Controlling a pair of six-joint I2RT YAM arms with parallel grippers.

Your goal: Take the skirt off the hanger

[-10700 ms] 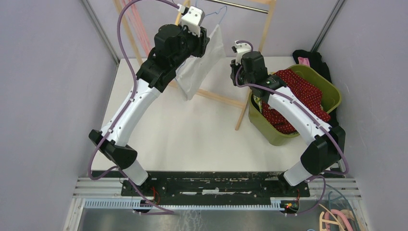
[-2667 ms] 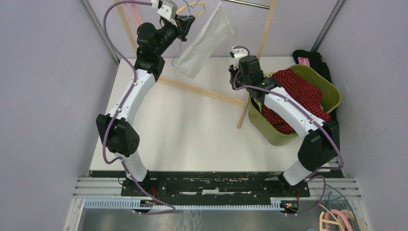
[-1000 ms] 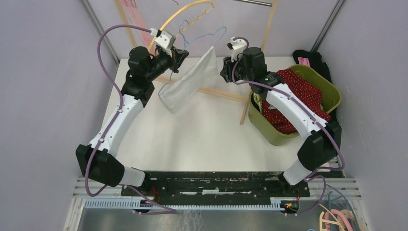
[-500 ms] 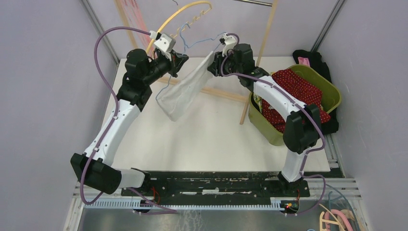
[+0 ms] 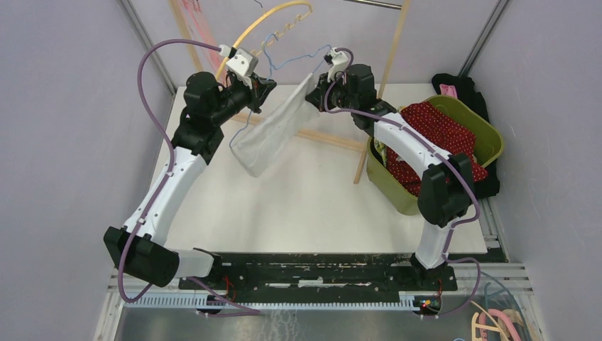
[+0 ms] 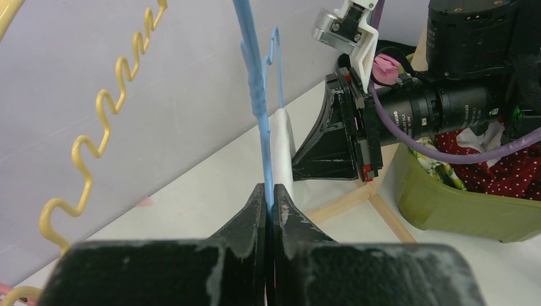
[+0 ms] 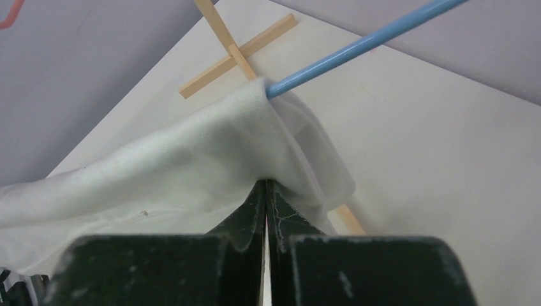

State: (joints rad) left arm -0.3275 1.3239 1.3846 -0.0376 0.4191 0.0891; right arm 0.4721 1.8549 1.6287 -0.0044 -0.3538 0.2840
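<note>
A white skirt [image 5: 273,135] hangs slanted from a thin blue hanger [image 5: 284,62] above the back of the table. My left gripper [image 5: 261,91] is shut on the hanger's blue wire [image 6: 258,108], which rises straight out of its fingertips [image 6: 271,197]. My right gripper [image 5: 312,89] meets the skirt's upper end from the right and is shut on a fold of the white cloth [image 7: 159,172]. Its tips [image 7: 266,182] are buried in the fabric, just below the point where the blue hanger arm [image 7: 363,44] enters the cloth. The skirt's lower end droops toward the table.
A green bin [image 5: 490,142] holding red dotted cloth [image 5: 440,135] stands at the right, with a black garment [image 5: 461,85] behind it. A wooden rack's base bars [image 5: 334,142] cross the table's back. A yellow hanger [image 5: 263,25] hangs above my left gripper.
My right arm swung left to the skirt's upper end and its jaws closed on the cloth. My left arm brought the hanger and skirt down from the rack and now holds still.
</note>
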